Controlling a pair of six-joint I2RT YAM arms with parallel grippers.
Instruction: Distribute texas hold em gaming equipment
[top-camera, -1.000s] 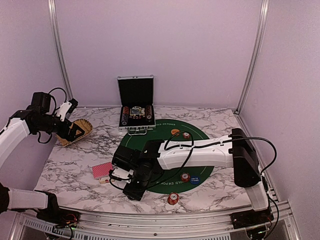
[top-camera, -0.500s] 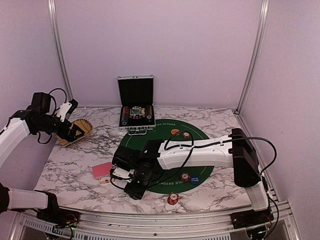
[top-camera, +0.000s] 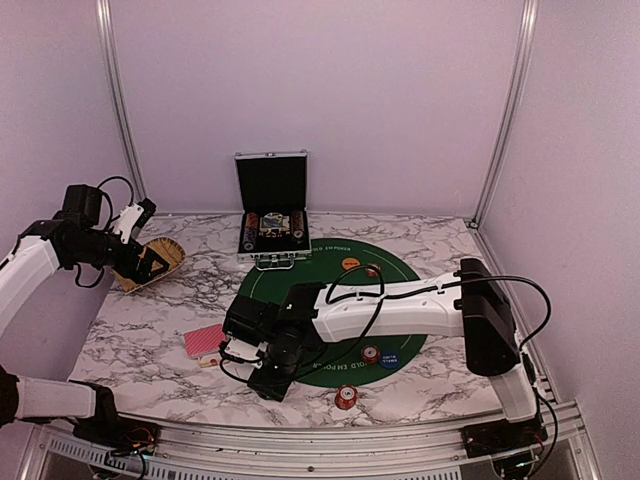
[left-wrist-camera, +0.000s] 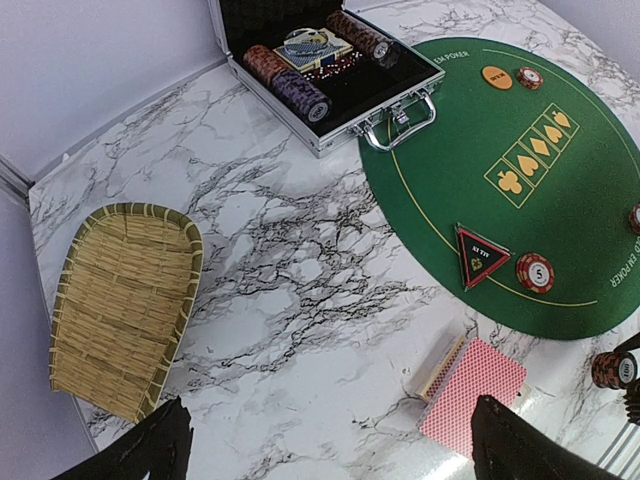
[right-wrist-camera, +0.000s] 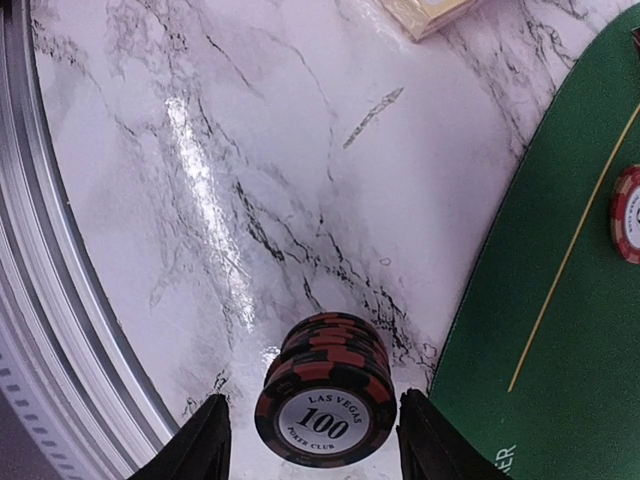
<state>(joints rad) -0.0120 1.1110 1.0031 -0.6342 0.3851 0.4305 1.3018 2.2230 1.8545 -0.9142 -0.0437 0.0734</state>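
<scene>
Marble table (right-wrist-camera: 200, 150) lies beneath chips (right-wrist-camera: 325, 405) marked LAS VEGAS 100.

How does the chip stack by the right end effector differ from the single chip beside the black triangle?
The stack is several chips high; the single chip lies alone. The stack stands on the marble table, off the mat; the single chip is on the mat. The stack is black and dark red; the single chip is brighter red with pale stripes. Both are round with a pale centre label.
</scene>
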